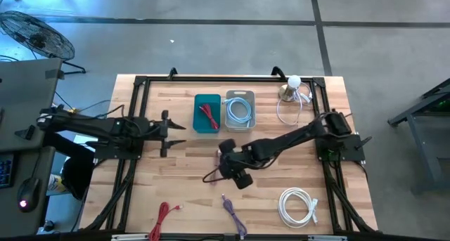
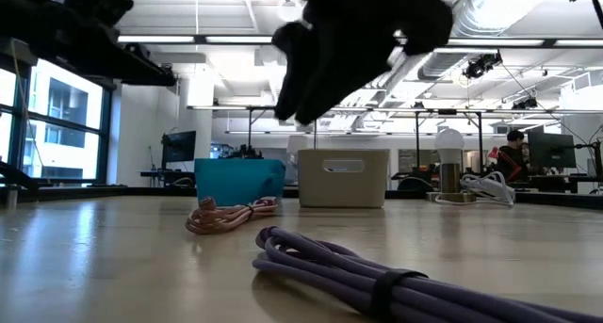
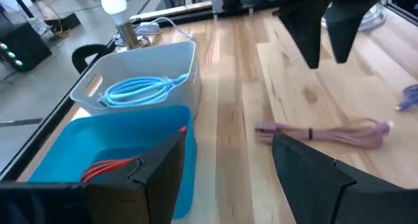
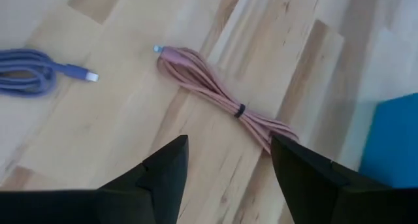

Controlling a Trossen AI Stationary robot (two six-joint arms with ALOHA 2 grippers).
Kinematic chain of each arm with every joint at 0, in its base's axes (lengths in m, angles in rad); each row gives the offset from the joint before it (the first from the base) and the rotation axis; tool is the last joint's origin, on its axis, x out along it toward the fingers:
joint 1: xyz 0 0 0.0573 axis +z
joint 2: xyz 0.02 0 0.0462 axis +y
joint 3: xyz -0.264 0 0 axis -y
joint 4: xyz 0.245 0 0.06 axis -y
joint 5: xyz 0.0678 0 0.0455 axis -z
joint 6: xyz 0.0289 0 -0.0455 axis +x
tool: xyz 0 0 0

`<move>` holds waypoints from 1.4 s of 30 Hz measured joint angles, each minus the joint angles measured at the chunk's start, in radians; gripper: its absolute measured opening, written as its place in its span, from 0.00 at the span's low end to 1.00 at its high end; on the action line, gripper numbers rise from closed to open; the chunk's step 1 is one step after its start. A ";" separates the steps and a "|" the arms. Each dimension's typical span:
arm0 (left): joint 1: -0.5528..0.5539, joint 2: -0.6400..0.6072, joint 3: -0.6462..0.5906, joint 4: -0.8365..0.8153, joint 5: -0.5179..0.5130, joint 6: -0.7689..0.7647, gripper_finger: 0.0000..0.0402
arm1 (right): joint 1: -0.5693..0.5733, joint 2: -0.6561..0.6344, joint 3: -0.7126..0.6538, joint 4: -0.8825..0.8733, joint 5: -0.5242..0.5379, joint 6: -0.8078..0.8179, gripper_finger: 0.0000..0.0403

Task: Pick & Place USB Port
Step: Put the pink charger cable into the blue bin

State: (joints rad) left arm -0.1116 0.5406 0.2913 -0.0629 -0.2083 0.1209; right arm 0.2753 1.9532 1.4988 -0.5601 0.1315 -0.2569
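"Reaching for the pink cable [image 4: 240, 110] next. Where does it sit from my right gripper [image 4: 225, 168]?"

"It's flat on the bare wood near the table's middle, just short of the blue bin [image 3: 78, 145]. Your right gripper hangs above it with its fingers spread and nothing in them. The wrist camera shows the bundle ahead of the fingertips, not yet between them."

"How does it run?"

"Its long axis slants across your finger gap, with the plug end out toward the purple cable [image 4: 39, 66] and the looped end toward the blue bin. The dark tie sits at about the middle. I'd say you need to push the left gripper forward, then turn the wrist until the fingers close square across the strands near that tie. If you close at the present angle, you may pinch along the bundle and catch only a few loops."

"Would the left arm be nearer?"

"No. Your left gripper [image 1: 174, 133] is on its way over from its own side of the bins, also spread and empty, and farther from the cable. Still, keep to the left arm."

"And the drop?"

"The blue bin holds a red cable and the white bin [image 3: 183, 61] a blue one. I can't tell which bin the pink one belongs in."
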 joint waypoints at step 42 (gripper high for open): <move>-0.250 0.990 0.662 -0.243 -0.095 -0.777 0.56 | 0.254 -0.076 -0.010 -0.517 0.303 0.172 0.52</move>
State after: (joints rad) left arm -0.3612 1.5304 0.9533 -0.3059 -0.3028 -0.6563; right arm 0.5296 1.8771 1.4887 -1.0771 0.4341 -0.0853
